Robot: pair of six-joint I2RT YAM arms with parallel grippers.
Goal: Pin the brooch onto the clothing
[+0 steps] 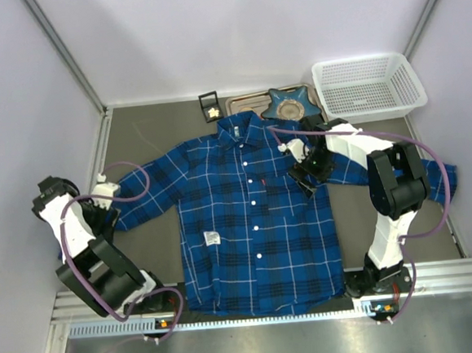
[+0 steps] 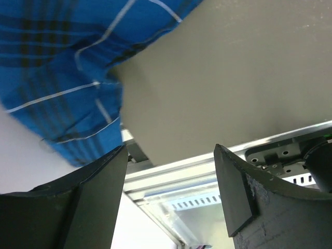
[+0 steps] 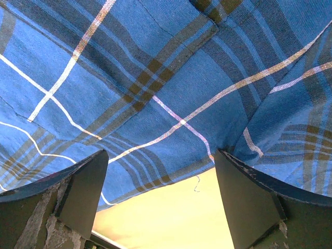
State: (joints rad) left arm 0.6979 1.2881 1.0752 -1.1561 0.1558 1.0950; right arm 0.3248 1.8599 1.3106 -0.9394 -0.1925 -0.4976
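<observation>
The blue and navy plaid shirt [image 1: 247, 216] lies spread flat, front up, in the middle of the table. The brooch [image 1: 212, 110] is a tiny pale gold speck in a small black box behind the collar, apart from both grippers. My right gripper [image 1: 305, 181] hangs over the shirt's chest near the right armhole. In the right wrist view it [image 3: 161, 153] is open and empty, with the plaid fabric [image 3: 155, 78] just ahead. My left gripper [image 1: 104, 210] is by the left sleeve cuff. It [image 2: 171, 150] is open and empty, with the cuff [image 2: 62, 88] to its upper left.
A blue star-shaped dish [image 1: 290, 103] sits on a metal tray [image 1: 242, 103] at the back. A white mesh basket [image 1: 368, 84] stands at the back right. Walls close in on both sides, and a metal rail [image 1: 261, 293] runs along the near edge.
</observation>
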